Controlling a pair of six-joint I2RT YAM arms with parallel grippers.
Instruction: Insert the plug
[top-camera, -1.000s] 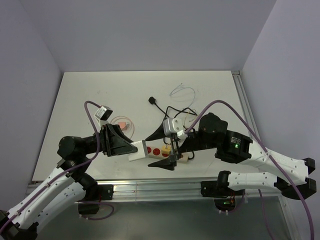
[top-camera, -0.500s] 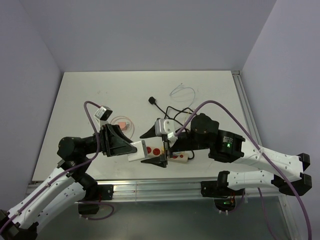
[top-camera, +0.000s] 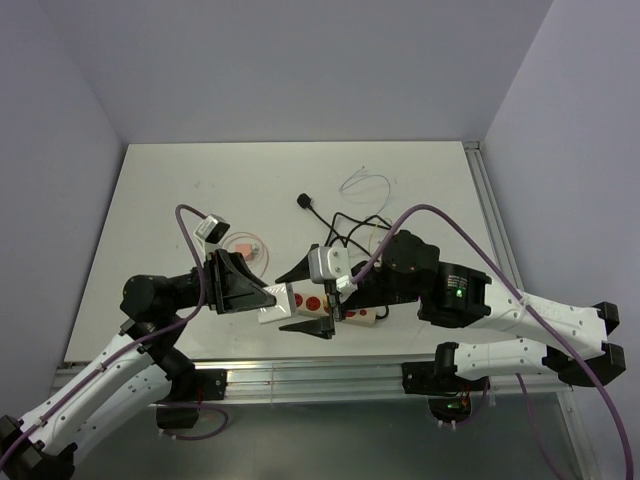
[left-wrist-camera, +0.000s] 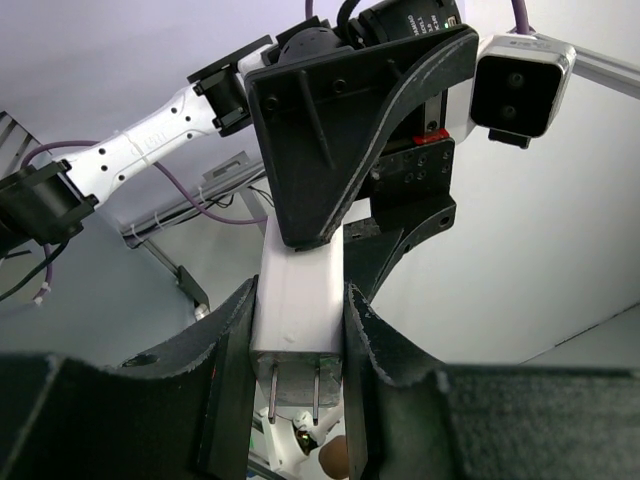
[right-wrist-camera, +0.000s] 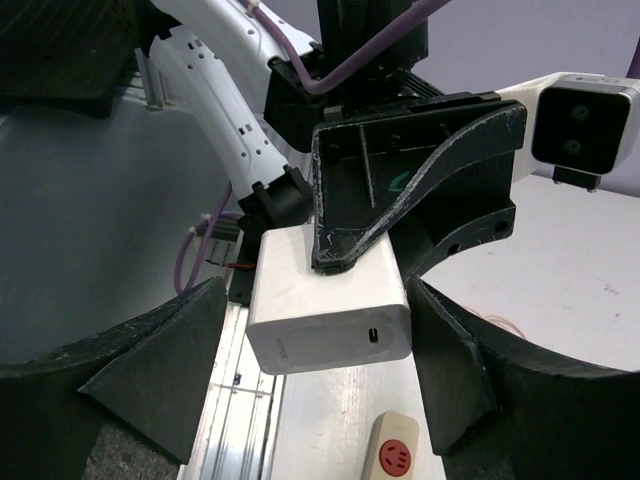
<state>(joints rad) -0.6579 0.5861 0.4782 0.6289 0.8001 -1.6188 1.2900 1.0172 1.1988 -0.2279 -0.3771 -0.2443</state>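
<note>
A white bench (top-camera: 200, 170) fills the space before me. Near its front edge lies a cream power strip (top-camera: 314, 300) with red sockets, and a small round pinkish item (top-camera: 243, 247) sits just to its left. Further back lie a tangled black cord (top-camera: 350, 222) and a thin white wire loop (top-camera: 362, 182).

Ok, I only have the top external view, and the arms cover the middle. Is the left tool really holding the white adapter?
Observer: Yes. In the left wrist view the left tool clamps the white adapter by its two sides.
Operator: Where do its pins point?
Observer: The two metal pins point back toward the left wrist camera.
Operator: And the right tool?
Observer: In the right wrist view the right tool stands open around the adapter's other end, which shows a small port.
</note>
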